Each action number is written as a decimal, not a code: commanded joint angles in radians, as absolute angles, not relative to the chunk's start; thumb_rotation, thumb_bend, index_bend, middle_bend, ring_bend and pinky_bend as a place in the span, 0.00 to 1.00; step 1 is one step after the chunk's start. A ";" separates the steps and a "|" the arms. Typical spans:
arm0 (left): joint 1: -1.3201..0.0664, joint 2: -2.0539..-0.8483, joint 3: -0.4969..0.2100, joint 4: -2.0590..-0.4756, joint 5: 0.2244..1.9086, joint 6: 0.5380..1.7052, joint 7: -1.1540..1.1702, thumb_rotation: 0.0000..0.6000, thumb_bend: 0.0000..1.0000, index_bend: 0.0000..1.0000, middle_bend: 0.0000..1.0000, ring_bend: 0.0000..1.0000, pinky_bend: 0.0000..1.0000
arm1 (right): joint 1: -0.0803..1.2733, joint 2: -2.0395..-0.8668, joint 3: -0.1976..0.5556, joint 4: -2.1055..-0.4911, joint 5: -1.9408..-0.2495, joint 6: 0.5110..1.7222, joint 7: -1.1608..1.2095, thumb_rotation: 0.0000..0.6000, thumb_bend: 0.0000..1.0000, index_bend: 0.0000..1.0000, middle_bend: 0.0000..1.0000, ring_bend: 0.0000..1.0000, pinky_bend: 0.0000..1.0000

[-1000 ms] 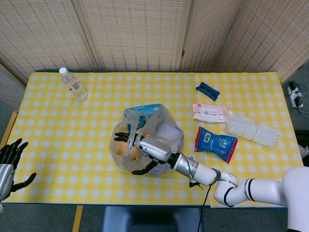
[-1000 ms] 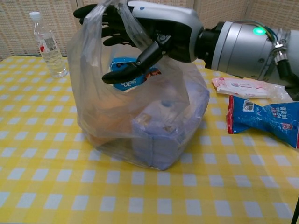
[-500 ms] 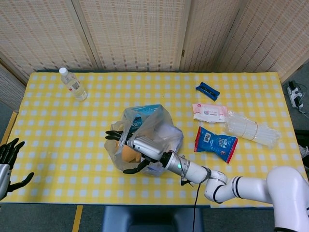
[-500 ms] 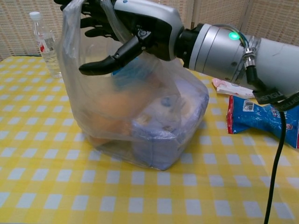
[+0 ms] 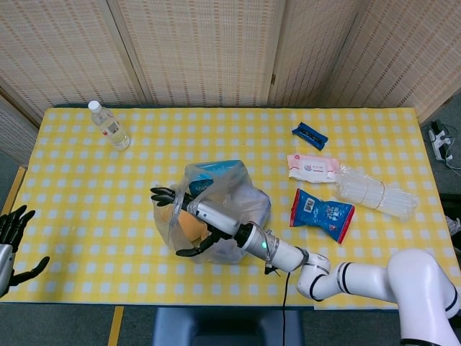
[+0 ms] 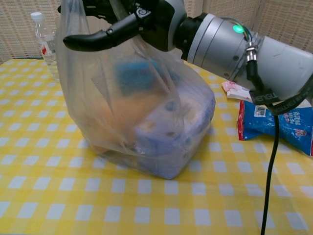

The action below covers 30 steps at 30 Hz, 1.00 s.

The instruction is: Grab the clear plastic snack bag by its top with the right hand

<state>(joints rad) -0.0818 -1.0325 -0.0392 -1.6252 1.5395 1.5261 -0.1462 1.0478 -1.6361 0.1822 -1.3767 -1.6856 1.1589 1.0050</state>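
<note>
The clear plastic snack bag [image 5: 229,205] stands near the middle of the yellow checked table [image 5: 86,202]. Inside it are a blue packet, an orange item and a pale box. My right hand [image 5: 189,218] is at the bag's top on its left side. In the chest view that hand [image 6: 146,22] holds the gathered top of the bag [image 6: 146,112], the plastic drawn up taut around its fingers, thumb stretched out to the left. My left hand [image 5: 11,241] hangs past the table's near left edge, fingers spread and holding nothing.
A water bottle [image 5: 109,125] stands at the far left. Right of the bag lie a blue and red snack packet [image 5: 320,213], a pink wipes pack [image 5: 312,167], a clear plastic sleeve [image 5: 376,193] and a small blue item [image 5: 310,135].
My right hand has moved left and upward with the bag's top. The plastic has been pulled taller and tighter, and the thumb has stayed stretched out. The left hand has barely shifted.
</note>
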 commanded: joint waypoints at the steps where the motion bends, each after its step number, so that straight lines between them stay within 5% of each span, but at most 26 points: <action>1: -0.082 -1.031 -0.039 -1.626 1.538 1.524 -0.147 1.00 0.29 0.00 0.05 0.00 0.00 | 1.056 -1.653 0.196 -1.364 -1.674 1.173 1.066 1.00 0.24 0.00 0.00 0.17 0.00; 7: -0.080 -1.029 -0.039 -1.626 1.537 1.526 -0.154 1.00 0.29 0.00 0.05 0.00 0.00 | 1.077 -1.679 0.223 -1.345 -1.646 1.171 1.183 1.00 0.24 0.00 0.00 0.22 0.00; 30: -0.063 -1.008 -0.043 -1.625 1.541 1.558 -0.198 1.00 0.28 0.00 0.05 0.00 0.00 | 1.205 -1.776 0.317 -1.254 -1.555 1.049 1.280 1.00 0.24 0.00 0.06 0.15 0.00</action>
<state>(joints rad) -0.0634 -1.0089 -0.0426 -1.6259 1.5415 1.5573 -0.1974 1.2007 -1.7703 0.3134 -1.2576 -1.5609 1.0556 1.2733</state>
